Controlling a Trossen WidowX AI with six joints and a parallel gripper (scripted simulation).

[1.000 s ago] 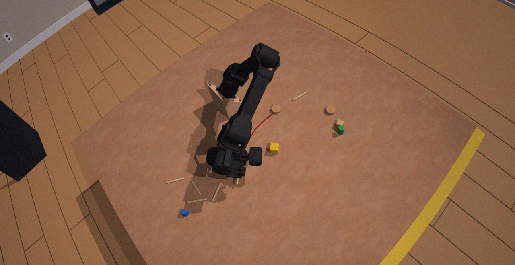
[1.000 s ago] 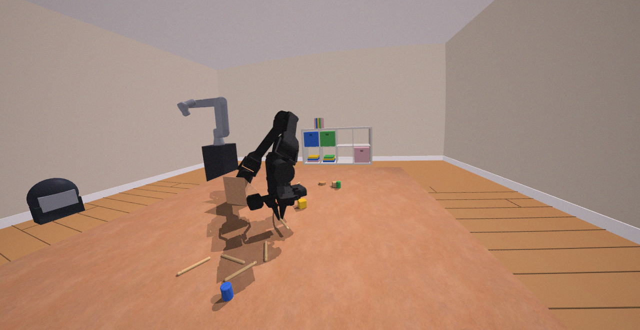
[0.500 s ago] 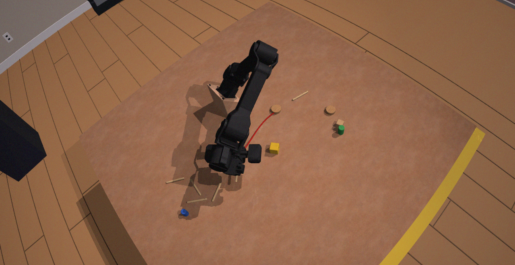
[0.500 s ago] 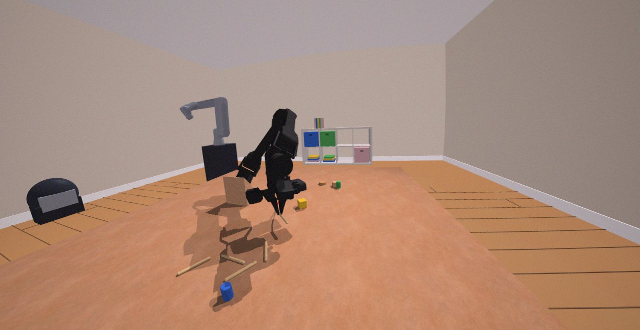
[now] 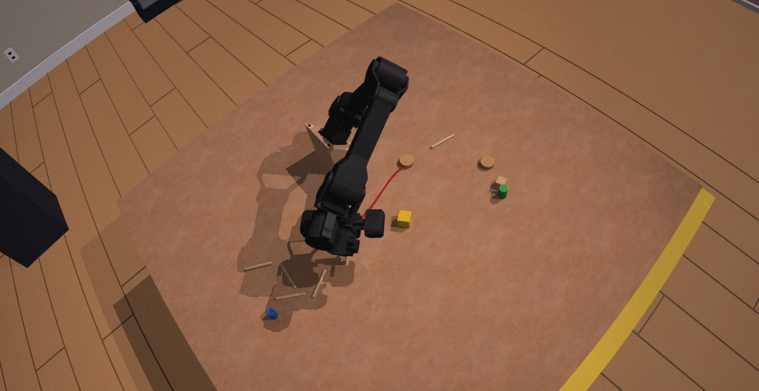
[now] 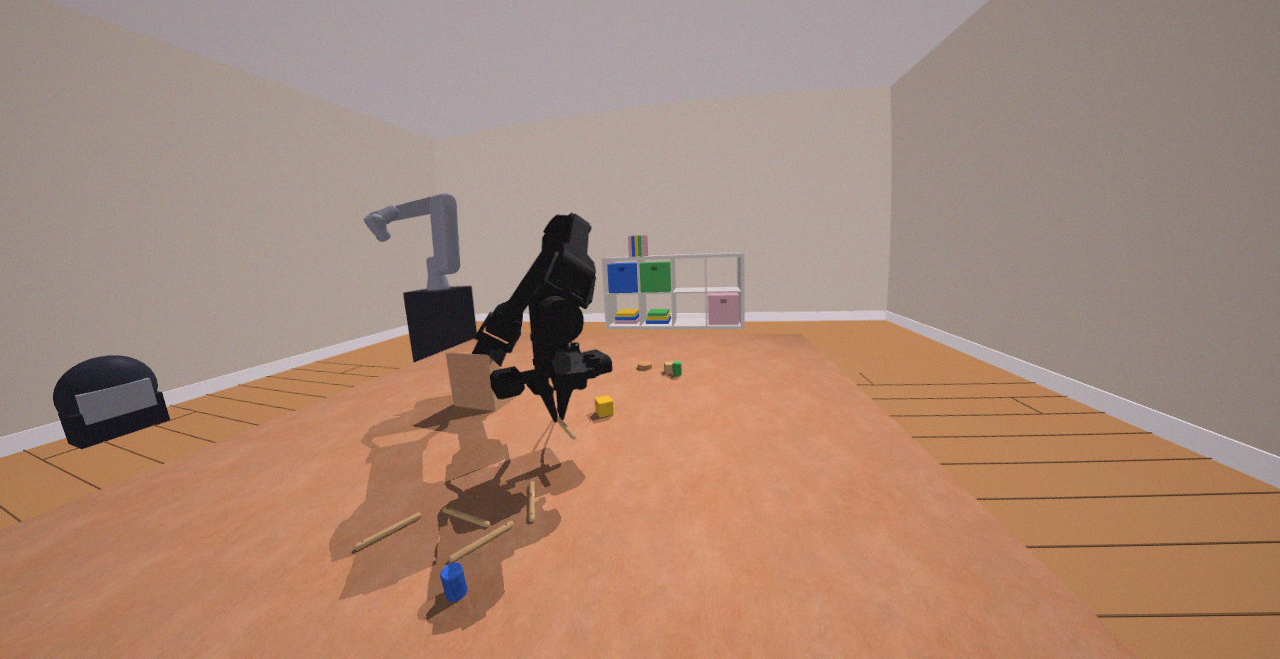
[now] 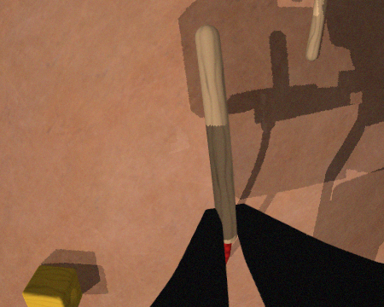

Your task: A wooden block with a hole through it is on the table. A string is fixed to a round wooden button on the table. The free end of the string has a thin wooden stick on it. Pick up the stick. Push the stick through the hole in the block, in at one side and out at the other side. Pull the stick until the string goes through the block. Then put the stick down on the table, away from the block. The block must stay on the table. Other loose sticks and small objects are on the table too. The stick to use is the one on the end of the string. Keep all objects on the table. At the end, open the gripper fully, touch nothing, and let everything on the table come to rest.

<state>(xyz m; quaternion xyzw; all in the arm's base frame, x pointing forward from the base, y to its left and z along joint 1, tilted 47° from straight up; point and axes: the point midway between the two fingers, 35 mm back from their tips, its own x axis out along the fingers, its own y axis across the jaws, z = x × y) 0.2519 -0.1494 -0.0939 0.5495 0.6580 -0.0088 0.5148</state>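
My gripper [image 6: 557, 420] [image 7: 225, 217] is shut on the wooden stick [image 5: 347, 261] [image 6: 568, 430] [image 7: 215, 98] at its string end and holds it above the table. The stick's free end points away from the fingers. The red string [image 5: 385, 186] [image 7: 227, 251] runs back to the round wooden button [image 5: 406, 161]; the arm hides part of it in the top view. A small pale wooden block [image 5: 501, 180] stands right of the button, beside a green cylinder [image 5: 502, 192] [image 6: 676, 368]. No hole shows in any block; parts of the table are hidden behind the arm.
A yellow cube [image 5: 404, 218] [image 6: 604, 406] [image 7: 53, 286] stands near the gripper. Several loose sticks and a blue cylinder [image 5: 272, 313] [image 6: 453, 581] lie on the other side. A second button [image 5: 487, 162] and another loose stick [image 5: 442, 141] lie farther back.
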